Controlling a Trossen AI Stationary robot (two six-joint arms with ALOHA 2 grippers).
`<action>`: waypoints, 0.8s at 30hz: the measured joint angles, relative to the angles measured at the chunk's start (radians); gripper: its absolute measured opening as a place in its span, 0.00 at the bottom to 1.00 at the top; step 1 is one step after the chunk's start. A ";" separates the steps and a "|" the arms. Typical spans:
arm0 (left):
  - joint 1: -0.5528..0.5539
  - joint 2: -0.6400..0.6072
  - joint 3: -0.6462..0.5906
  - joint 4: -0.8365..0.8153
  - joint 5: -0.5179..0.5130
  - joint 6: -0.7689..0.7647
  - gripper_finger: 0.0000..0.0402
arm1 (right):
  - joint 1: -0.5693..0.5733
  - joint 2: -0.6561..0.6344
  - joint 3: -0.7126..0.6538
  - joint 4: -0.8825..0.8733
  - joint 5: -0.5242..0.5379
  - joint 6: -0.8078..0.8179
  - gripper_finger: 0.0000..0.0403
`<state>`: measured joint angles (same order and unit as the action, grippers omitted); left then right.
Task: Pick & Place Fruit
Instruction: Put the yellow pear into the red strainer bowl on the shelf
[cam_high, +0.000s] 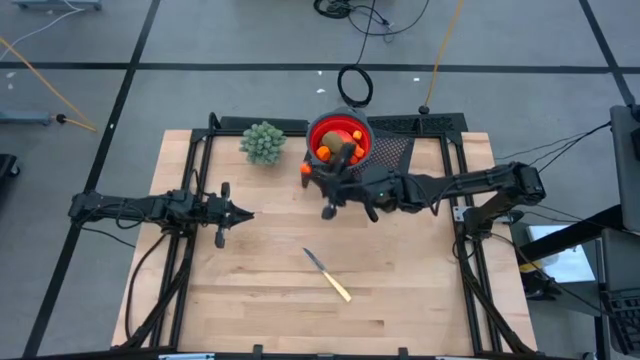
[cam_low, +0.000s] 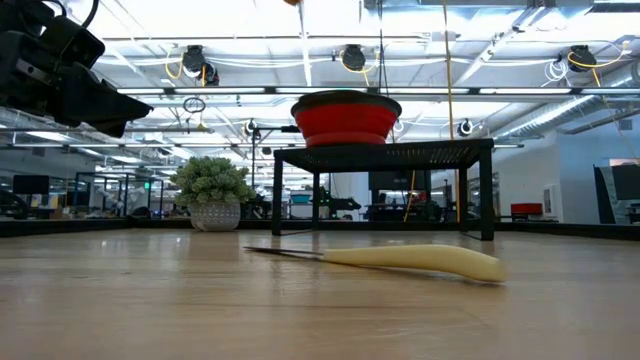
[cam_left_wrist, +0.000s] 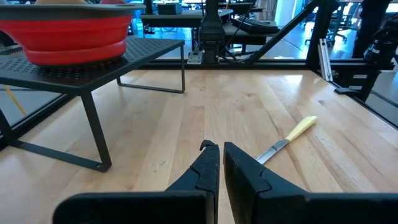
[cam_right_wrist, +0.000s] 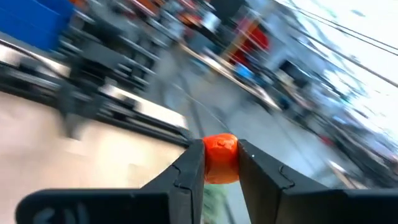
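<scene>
On the left of the wooden table (cam_high: 250, 290), the left gripper (cam_high: 247, 214) waits out over bare boards, its two dark fingers (cam_left_wrist: 208, 168) drawn almost together with only a thin slit between them and nothing in it. Beyond it toward the far edge sits a small green potted plant (cam_high: 264, 142). Nearer the front, about mid-table, a slim knife (cam_high: 327, 274) with a pale handle lies flat on the wood, well apart from both arms. Next comes the right gripper (cam_high: 312, 172), reaching in from the right side and hovering just beside the near-left rim of the red bowl (cam_high: 322, 128), which stands on a black mesh stand (cam_high: 400, 150) at the back of the table. Its fingers (cam_right_wrist: 186, 171) are closed snugly on an orange-red fruit piece (cam_right_wrist: 220, 159), pinched between the tips and clear of the table. More fruit (cam_high: 338, 147), orange and brown pieces, lies inside the bowl.
</scene>
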<state>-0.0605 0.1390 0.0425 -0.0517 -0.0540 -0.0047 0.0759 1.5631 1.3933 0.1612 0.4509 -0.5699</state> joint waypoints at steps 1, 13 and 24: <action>0.000 0.000 0.000 0.000 0.000 0.000 0.06 | -0.005 0.000 0.000 0.000 0.043 -0.003 0.19; 0.000 0.000 0.000 0.000 0.000 0.000 0.06 | -0.113 0.000 0.000 -0.009 0.394 0.118 0.20; 0.000 0.000 0.000 0.000 0.000 0.000 0.06 | -0.215 0.000 0.000 -0.043 0.468 0.266 0.20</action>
<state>-0.0603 0.1390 0.0425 -0.0517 -0.0544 -0.0048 -0.1388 1.5631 1.3933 0.1179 0.9186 -0.3042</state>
